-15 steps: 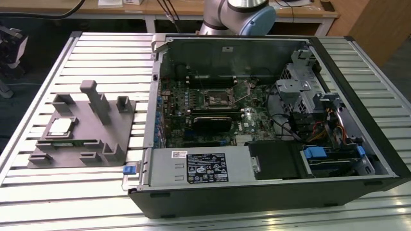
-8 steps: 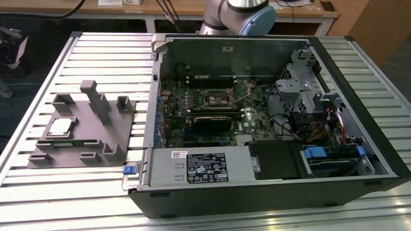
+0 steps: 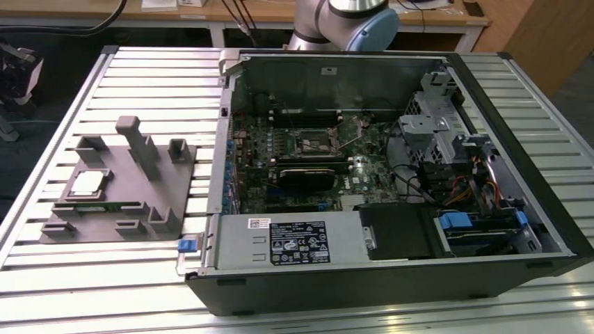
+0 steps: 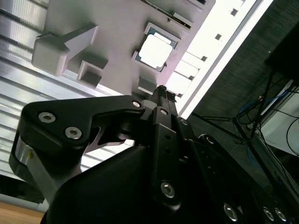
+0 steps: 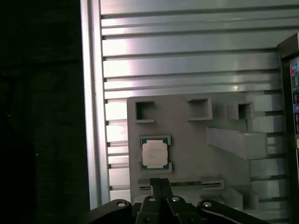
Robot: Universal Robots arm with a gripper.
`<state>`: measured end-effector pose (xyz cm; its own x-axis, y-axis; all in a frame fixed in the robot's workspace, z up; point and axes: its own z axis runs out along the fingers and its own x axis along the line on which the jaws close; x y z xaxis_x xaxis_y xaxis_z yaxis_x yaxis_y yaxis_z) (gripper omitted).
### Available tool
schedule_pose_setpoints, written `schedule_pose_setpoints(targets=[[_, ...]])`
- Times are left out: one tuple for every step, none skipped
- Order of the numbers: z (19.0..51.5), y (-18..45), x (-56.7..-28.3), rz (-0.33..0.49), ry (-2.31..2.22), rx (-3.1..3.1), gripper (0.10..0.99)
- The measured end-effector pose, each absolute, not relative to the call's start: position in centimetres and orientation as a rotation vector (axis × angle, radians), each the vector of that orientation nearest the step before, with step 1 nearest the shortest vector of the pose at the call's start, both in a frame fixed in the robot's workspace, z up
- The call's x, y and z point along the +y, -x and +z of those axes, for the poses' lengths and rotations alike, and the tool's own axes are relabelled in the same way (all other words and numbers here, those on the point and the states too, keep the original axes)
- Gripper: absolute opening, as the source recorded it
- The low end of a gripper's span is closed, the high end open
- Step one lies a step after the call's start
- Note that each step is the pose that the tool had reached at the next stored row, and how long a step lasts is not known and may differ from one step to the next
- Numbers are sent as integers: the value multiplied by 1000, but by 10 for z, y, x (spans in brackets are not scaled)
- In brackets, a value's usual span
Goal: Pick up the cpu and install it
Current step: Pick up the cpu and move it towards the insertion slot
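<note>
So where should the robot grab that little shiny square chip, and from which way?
Probably by two opposite edges of the cpu, coming straight down from above. It lies flat, silver top up, in a shallow pocket of the grey fixture, so only the thin sides offer a grip.

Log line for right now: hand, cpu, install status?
hand: shut, empty, apart from cpu | cpu: lying in grey fixture recess, not gripped | install: not yet done

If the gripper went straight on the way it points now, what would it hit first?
Likely the grey fixture, just beside the cpu; the gripper aims there. Depth is unclear, so the cpu's edge is possible.
</note>
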<state>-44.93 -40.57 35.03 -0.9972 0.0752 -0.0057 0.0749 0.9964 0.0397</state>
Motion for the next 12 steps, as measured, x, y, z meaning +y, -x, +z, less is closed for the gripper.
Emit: schedule_pose_setpoints(targets=[[348, 449, -407, 62, -114, 3132, 118], [347, 449, -408, 62, -108, 3132, 118], [345, 449, -409, 62, -104, 3132, 118], [343, 449, -409, 62, -102, 3133, 133], [341, 449, -409, 62, -101, 3133, 188], [339, 449, -409, 62, -100, 3133, 188], [338, 449, -409, 62, -99, 3133, 247], [336, 449, -410, 62, -98, 3133, 247], [334, 449, -410, 62, -98, 3133, 306], [332, 449, -410, 62, -97, 3133, 365], [330, 449, -410, 62, -94, 3133, 424], [328, 449, -410, 62, -91, 3133, 424]])
